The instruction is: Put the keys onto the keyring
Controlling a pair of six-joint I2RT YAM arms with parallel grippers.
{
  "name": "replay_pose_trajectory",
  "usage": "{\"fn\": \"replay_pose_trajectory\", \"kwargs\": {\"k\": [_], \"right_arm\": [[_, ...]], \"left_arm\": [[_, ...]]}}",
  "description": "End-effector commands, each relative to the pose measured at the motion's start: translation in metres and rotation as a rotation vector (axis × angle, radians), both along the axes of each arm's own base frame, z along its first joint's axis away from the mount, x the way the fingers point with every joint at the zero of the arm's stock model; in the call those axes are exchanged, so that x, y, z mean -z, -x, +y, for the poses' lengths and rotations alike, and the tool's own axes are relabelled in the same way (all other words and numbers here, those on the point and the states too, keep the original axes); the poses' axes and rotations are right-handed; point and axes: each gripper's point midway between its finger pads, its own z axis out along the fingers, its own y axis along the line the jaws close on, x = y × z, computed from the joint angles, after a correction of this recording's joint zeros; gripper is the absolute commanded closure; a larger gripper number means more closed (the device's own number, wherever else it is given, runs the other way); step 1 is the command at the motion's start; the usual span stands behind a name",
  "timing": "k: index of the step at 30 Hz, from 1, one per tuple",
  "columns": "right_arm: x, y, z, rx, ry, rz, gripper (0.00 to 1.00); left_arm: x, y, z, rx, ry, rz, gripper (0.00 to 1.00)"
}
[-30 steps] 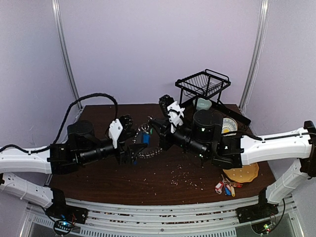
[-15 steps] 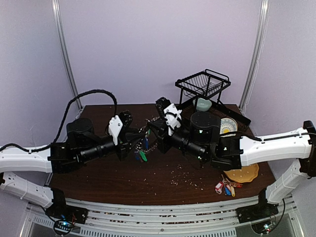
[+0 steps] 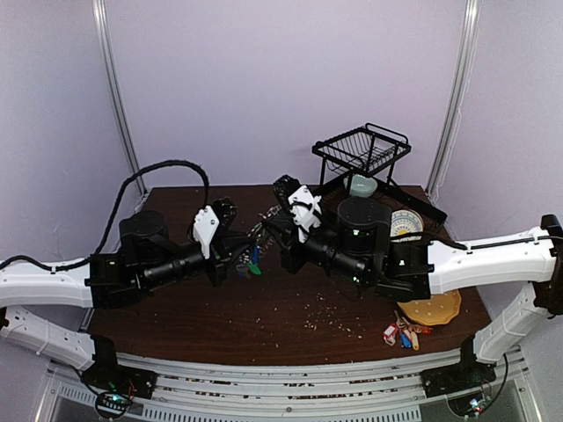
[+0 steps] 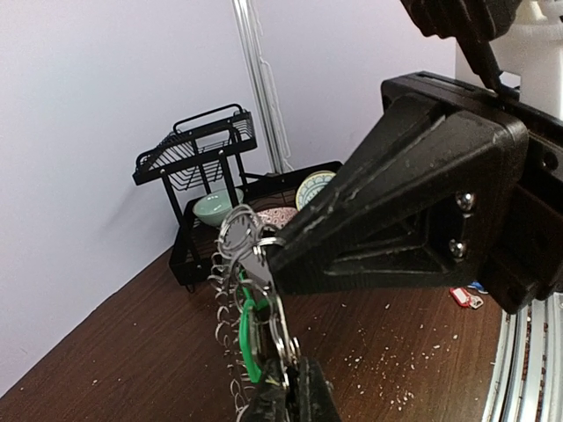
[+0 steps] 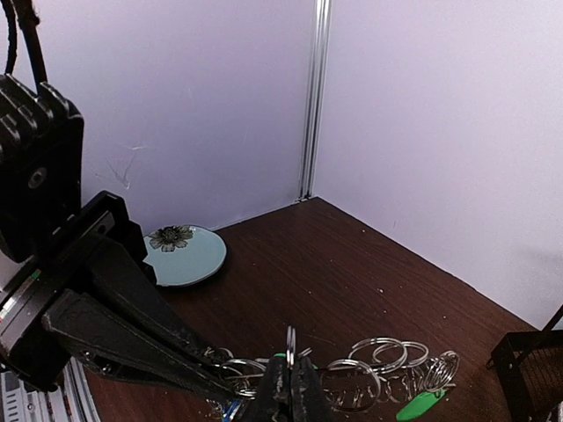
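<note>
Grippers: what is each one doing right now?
Left gripper: closed, pinching loops of the keyring.
Right gripper: closed, pinching one loop of the same keyring.

A robotics lab cell: two robot arms (image 3: pixel 493 259) bolted to aluminium rails (image 3: pixel 290 387) at a dark wooden table (image 3: pixel 264 330), boxed in by plain lilac panels (image 3: pixel 281 79) and aluminium posts (image 3: pixel 113 97), with a bare circuit board (image 3: pixel 113 403) below.

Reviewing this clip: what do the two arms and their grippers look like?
The left arm and right arm have white elongated links and black cylindrical joint housings. The left gripper and right gripper are black, with tapering fingers and a white plate behind them. A black cable loops off the left arm.
</note>
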Motion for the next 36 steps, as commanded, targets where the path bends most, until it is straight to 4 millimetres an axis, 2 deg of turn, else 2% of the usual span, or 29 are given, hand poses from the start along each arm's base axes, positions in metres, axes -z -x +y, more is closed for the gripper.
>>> {"fn": "replay_pose_trajectory", "kwargs": {"k": [1,6,9,11,16,18,22,25,27,30,33,36], "right_arm": [[-0.042,0.012,-0.002,-0.049,-0.058,-0.073,1.00],[-0.033,0.015,-0.006,-0.069,0.042,-0.100,1.00],[-0.014,0.016,-0.004,-0.096,0.133,-0.088,0.98],[0.002,0.016,-0.002,-0.120,0.178,-0.062,0.96],[0.038,0.021,0.004,-0.205,0.233,0.033,0.95],[0.056,0.031,0.009,-0.276,0.273,0.073,0.86],[0.085,0.044,0.010,-0.352,0.374,0.149,0.72],[0.080,0.046,0.003,-0.373,0.375,0.164,0.68],[0.068,0.046,-0.006,-0.405,0.336,0.167,0.65],[0.060,0.053,-0.025,-0.526,0.290,0.193,0.61],[0.064,0.058,-0.041,-0.617,0.302,0.217,0.60],[0.064,0.043,-0.045,-0.508,0.259,0.269,0.62]], "left_arm": [[-0.011,0.000,0.002,-0.006,0.024,-0.025,1.00],[-0.013,0.000,0.009,-0.020,0.020,-0.069,1.00],[-0.014,0.003,0.013,-0.015,0.040,-0.096,1.00],[-0.008,0.005,0.012,-0.004,0.043,-0.096,1.00],[0.026,0.014,-0.001,0.070,0.067,0.008,1.00],[0.047,0.016,-0.001,0.080,0.077,0.055,1.00],[0.075,0.020,-0.002,0.097,0.085,0.094,1.00],[0.099,0.021,-0.007,0.113,0.041,0.126,1.00],[0.103,0.026,-0.009,0.142,0.034,0.126,1.00],[0.097,0.039,-0.008,0.216,0.047,0.083,1.00],[0.086,0.054,-0.006,0.297,0.044,0.037,1.00],[0.076,0.051,0.001,0.259,0.056,0.018,1.00]]}}
